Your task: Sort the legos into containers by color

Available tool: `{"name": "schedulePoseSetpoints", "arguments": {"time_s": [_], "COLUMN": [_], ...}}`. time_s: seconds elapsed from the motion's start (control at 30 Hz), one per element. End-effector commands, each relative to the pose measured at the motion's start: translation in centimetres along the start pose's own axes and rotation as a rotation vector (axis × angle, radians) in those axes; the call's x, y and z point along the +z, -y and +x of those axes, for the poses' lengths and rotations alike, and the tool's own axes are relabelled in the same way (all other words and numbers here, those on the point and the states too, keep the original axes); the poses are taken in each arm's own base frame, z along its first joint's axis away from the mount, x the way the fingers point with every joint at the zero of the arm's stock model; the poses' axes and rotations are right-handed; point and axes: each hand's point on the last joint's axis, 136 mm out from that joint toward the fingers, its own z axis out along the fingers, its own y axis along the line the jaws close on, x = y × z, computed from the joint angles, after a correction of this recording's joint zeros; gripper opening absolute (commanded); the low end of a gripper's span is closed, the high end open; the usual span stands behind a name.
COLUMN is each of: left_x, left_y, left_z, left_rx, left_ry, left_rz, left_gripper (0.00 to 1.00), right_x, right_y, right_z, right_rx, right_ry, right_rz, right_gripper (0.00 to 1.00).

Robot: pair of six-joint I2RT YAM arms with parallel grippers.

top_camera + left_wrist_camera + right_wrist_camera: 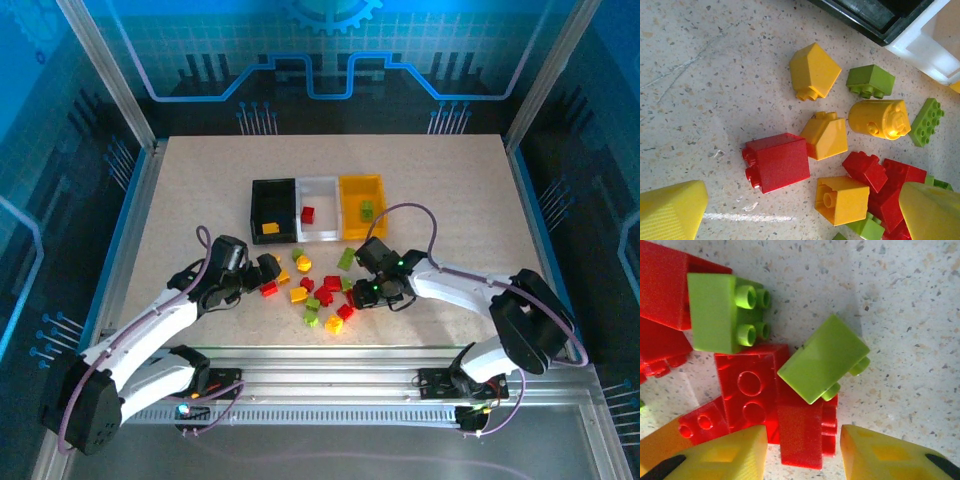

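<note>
The legos lie in a loose heap (320, 295) of red, yellow and green bricks in front of the containers: a black bin (258, 205), a white bin (318, 185) and a yellow bin (360, 185). My left gripper (268, 270) hovers open at the heap's left end; its fingers stand wide either side of a red brick (777, 162) and a yellow brick (842, 200). My right gripper (802, 432) is low over the heap's right side. Its fingers (740, 452) narrowly straddle a red brick (800, 440), with a slim gap on each side. A green brick (822, 360) leans on that red one.
The black bin holds a yellow brick (270, 228), the white bin a red one (308, 214), the yellow bin a green one (367, 210). More red bricks (747, 390) and a second green brick (715, 312) crowd the right gripper. Metal rails (330, 365) run along the near edge.
</note>
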Motion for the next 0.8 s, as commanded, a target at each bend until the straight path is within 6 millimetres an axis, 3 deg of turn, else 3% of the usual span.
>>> {"name": "schedulePoseSetpoints", "arguments": {"time_s": [0.0,0.2,0.53,0.67,0.77], "left_x": [0.3,0.4,0.3,0.3,0.4], "left_y": [-0.2,-0.3,-0.1,0.0,-0.4], "left_z": [0.4,0.4,0.2,0.0,0.1], "left_rx": [-0.009,-0.014,-0.012,-0.012,-0.013], "left_ry": [-0.022,-0.022,-0.015,-0.012,-0.013], "left_rz": [0.004,0.001,0.008,0.008,-0.003], "left_gripper": [0.99,0.99,0.99,0.99,0.99], "right_x": [0.1,-0.4,-4.4,-7.1,-9.0], "right_y": [0.1,0.8,3.7,2.3,-0.4], "right_z": [0.2,0.4,0.7,-1.8,-6.1], "right_rx": [0.003,0.012,0.044,0.005,-0.033], "right_ry": [0.001,0.006,0.060,0.134,0.214], "right_rz": [0.012,0.024,0.092,0.044,-0.019], "right_gripper": [0.39,0.27,0.24,0.26,0.27]}}
